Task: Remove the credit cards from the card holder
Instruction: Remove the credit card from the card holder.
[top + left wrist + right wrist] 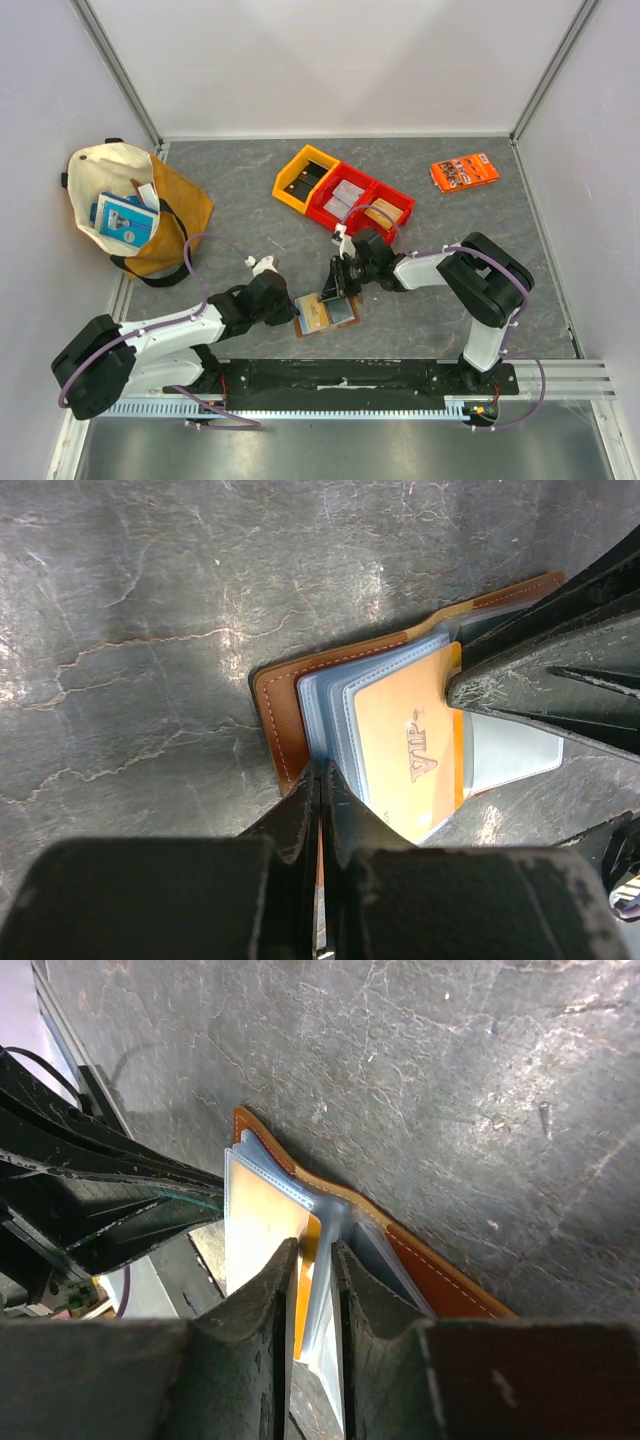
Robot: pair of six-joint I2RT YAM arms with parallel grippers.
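The card holder (325,316) lies open on the grey table, brown leather outside (275,695), with pale blue sleeves fanned up. An orange-gold credit card (410,760) marked VIP sits in a clear sleeve. My left gripper (322,770) is shut on the holder's near leather edge, and a thin brown sliver shows between its jaws. My right gripper (315,1250) comes from the other side, its jaws narrow but still apart. They straddle the orange card's edge (308,1280) and one sleeve. In the top view the two grippers (290,305) (335,290) meet over the holder.
Yellow (305,180) and red (365,205) bins stand behind the holder. An orange printed packet (465,172) lies at the back right. A cream and mustard tote bag (135,205) holding a blue item sits at the left.
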